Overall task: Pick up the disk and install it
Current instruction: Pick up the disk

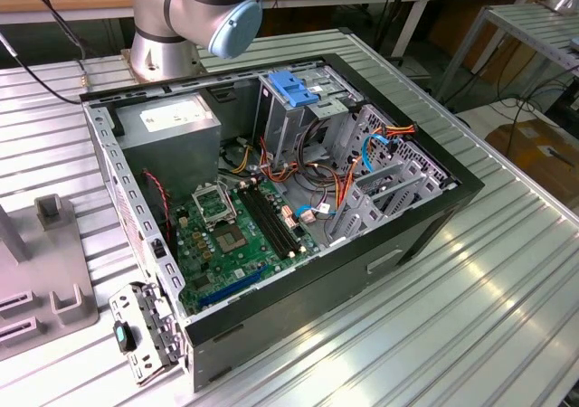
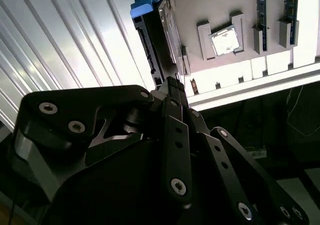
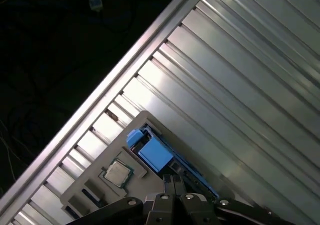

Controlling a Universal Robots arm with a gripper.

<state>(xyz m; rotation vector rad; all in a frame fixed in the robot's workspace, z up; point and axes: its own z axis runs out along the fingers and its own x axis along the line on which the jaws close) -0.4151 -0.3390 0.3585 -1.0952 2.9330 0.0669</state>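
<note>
In both wrist views the disk stands on edge in a slot of a grey fixture plate, its blue plastic frame at one end. My gripper hangs just above the disk's long edge. Its black fingers are pressed together and hold nothing. The far part of the disk is hidden behind them. In the exterior view the open computer case lies on the table, with a drive cage topped by a blue latch piece at its back.
The fixture plate also carries a processor chip and memory sticks. It lies on a ribbed aluminium table close to the table's edge. Motherboard, cables and a grey power supply occupy the case.
</note>
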